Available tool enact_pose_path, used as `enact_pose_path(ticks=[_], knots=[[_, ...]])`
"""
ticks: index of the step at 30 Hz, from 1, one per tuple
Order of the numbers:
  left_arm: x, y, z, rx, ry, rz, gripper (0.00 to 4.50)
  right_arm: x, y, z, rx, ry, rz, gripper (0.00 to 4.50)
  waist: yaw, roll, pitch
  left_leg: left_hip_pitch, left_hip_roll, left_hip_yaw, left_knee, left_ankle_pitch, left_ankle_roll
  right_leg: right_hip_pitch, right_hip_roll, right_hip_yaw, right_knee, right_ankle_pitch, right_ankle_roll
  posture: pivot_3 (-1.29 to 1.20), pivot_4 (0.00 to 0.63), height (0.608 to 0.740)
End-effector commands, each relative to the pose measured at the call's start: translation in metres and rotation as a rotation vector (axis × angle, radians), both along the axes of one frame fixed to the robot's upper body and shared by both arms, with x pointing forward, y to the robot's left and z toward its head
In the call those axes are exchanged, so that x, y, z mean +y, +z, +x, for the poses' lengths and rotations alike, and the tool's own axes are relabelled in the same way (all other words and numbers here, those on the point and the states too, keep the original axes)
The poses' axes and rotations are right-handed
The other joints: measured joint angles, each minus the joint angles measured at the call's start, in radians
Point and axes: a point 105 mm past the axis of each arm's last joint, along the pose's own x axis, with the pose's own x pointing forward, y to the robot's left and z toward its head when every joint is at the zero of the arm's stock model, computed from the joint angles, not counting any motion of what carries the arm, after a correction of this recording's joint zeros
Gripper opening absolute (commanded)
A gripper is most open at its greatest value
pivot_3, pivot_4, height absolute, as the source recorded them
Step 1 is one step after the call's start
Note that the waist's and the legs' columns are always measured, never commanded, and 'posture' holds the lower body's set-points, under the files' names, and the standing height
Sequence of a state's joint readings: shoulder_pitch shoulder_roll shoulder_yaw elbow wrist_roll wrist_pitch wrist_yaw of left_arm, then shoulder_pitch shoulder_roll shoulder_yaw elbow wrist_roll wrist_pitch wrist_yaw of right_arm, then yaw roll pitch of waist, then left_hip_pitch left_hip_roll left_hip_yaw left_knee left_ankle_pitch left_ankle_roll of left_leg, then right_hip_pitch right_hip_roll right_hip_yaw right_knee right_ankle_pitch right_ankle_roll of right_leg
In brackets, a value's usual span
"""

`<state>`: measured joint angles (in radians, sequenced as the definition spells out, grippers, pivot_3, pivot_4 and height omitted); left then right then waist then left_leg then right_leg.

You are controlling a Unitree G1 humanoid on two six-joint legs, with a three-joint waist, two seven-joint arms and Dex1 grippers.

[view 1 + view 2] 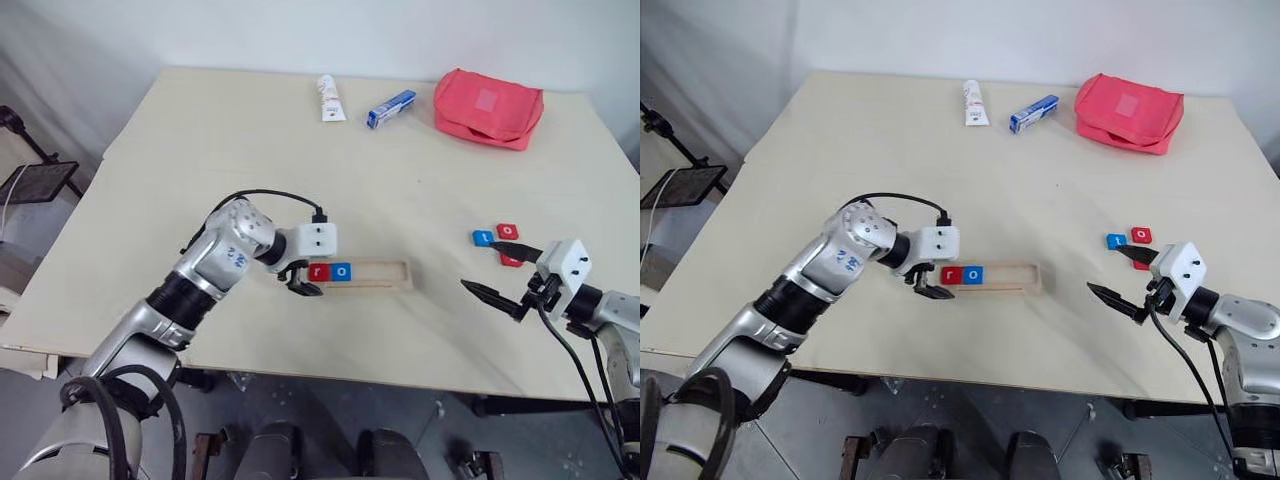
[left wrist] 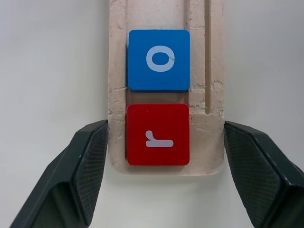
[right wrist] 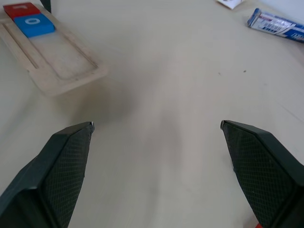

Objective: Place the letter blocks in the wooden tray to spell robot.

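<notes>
Pale tabletop [image 1: 420,190] carries everything. Lower right of the head view, the right pincer [image 1: 498,270] gapes wide and empty; just beyond lie three loose letter blocks [image 1: 482,238]. At centre, the left pincer [image 1: 300,282] straddles the wooden tray [image 1: 385,277] end, half open, gripping the tray by its sides. Red r [image 2: 157,134] and blue o [image 2: 158,60] sit seated. Fetch b next, keeping it flat.

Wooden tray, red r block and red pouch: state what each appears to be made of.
Wooden tray: pale unfinished wood, judging by its rough, fibrous routed edges and matte surface.
Red r block: probably painted wood or plastic; smooth, even colour, rounded corners and a white printed letter leave it open.
Red pouch: likely fabric, since it sags softly and shows seams.
</notes>
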<state>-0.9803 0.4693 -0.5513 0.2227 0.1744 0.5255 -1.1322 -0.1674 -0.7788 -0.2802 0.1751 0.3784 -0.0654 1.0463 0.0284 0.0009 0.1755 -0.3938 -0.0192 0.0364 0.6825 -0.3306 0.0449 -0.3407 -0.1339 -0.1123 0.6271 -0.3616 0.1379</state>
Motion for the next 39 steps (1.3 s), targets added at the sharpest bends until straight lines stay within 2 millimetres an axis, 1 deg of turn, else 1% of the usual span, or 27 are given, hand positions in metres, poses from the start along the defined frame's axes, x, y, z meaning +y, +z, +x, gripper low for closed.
enact_pose_path(ticks=[1,6,9,15,16,19,23,28,30,31,32,36,38,39], knots=[[-0.024,0.009,0.003,-0.057,-0.045,0.027,3.38,-0.008,0.014,-0.006,-0.062,-0.036,0.010,4.50,0.003,0.000,0.000,0.000,0.000,0.000,0.000,0.000,0.000,0.000,0.000,0.000,0.000,0.000,0.000,0.00,0.150,0.740],[-0.051,0.011,-0.002,-0.048,-0.104,0.038,3.38,-0.013,0.013,-0.013,-0.066,-0.060,0.014,4.50,-0.001,0.000,0.000,-0.001,0.000,0.000,0.000,0.000,0.000,0.000,0.000,-0.001,0.000,0.000,0.000,0.00,0.150,0.740],[-0.061,0.011,-0.006,-0.041,-0.115,0.040,3.38,-0.014,0.011,-0.020,-0.057,-0.058,0.017,4.50,-0.002,0.000,0.000,0.000,0.000,0.001,0.000,0.000,0.000,0.000,0.000,-0.001,0.000,0.000,0.000,0.00,0.150,0.740],[-0.068,0.008,-0.011,-0.024,-0.111,0.064,3.38,-0.013,0.007,-0.036,-0.017,0.003,0.016,4.50,-0.002,0.000,0.000,0.000,0.000,0.001,0.000,0.000,0.000,0.000,0.000,0.000,0.000,0.000,0.000,0.00,0.150,0.740],[-0.070,0.006,-0.011,-0.015,-0.094,0.070,3.38,-0.018,0.005,-0.037,-0.006,-0.002,-0.001,4.50,-0.002,0.000,0.000,0.000,0.000,0.001,0.000,0.000,0.001,0.000,0.000,0.000,0.000,0.000,0.000,0.00,0.150,0.740],[-0.073,0.003,-0.014,0.000,-0.077,0.081,3.38,-0.026,0.005,-0.037,-0.002,-0.026,-0.017,4.50,-0.001,0.000,0.000,0.000,0.000,0.001,0.000,0.000,0.001,0.000,0.000,0.000,-0.001,0.000,0.000,0.00,0.150,0.740],[-0.079,0.004,-0.021,0.009,-0.085,0.069,3.38,-0.026,0.005,-0.036,-0.002,-0.034,-0.018,4.50,-0.001,0.000,0.000,0.000,0.000,0.001,0.000,0.000,0.001,0.000,0.000,0.000,-0.001,0.000,0.000,0.00,0.150,0.740],[-0.081,0.004,-0.021,0.004,-0.072,0.059,3.38,-0.026,0.005,-0.034,0.001,-0.036,-0.018,4.50,-0.001,0.000,0.000,0.000,0.000,0.001,0.000,0.000,0.001,0.000,0.000,0.001,-0.001,0.000,0.000,0.00,0.150,0.740],[-0.082,0.004,-0.021,-0.006,-0.071,0.055,4.12,-0.026,0.004,-0.034,0.002,-0.038,-0.020,4.50,-0.001,0.000,0.000,0.000,0.000,0.001,0.000,0.000,0.001,0.000,0.000,0.001,-0.001,0.000,0.000,0.00,0.150,0.740],[-0.081,0.004,-0.021,-0.006,-0.076,0.057,4.36,-0.027,0.005,-0.033,0.002,-0.038,-0.021,4.50,-0.001,0.000,0.000,0.000,0.000,0.001,0.000,0.000,0.001,0.000,0.000,0.001,-0.001,0.000,0.000,0.00,0.150,0.740],[-0.081,0.004,-0.021,-0.006,-0.075,0.057,4.47,-0.027,0.005,-0.033,0.002,-0.038,-0.022,4.50,-0.002,0.000,0.000,0.000,0.000,0.001,0.000,0.000,0.001,0.000,0.000,0.001,-0.001,0.000,0.000,0.00,0.150,0.740],[-0.080,0.006,-0.021,-0.008,-0.065,0.039,4.47,-0.027,0.006,-0.032,0.001,-0.038,-0.026,4.50,-0.001,0.000,0.000,0.000,0.000,0.001,0.000,0.000,0.001,0.000,0.000,0.001,-0.001,0.000,0.000,0.00,0.150,0.740],[-0.082,0.016,-0.019,-0.014,-0.045,-0.010,4.47,-0.028,0.007,-0.031,0.001,-0.036,-0.028,4.50,-0.001,0.000,0.000,0.000,0.000,0.001,0.000,0.000,0.001,0.000,0.000,0.001,-0.001,0.000,0.000,0.00,0.150,0.740],[-0.081,0.025,-0.018,-0.023,-0.039,-0.048,4.47,-0.028,0.008,-0.030,0.002,-0.034,-0.031,4.50,-0.001,0.000,0.000,0.000,0.000,0.001,0.000,0.000,0.001,0.000,0.000,0.001,-0.001,0.000,0.000,0.00,0.150,0.740]])
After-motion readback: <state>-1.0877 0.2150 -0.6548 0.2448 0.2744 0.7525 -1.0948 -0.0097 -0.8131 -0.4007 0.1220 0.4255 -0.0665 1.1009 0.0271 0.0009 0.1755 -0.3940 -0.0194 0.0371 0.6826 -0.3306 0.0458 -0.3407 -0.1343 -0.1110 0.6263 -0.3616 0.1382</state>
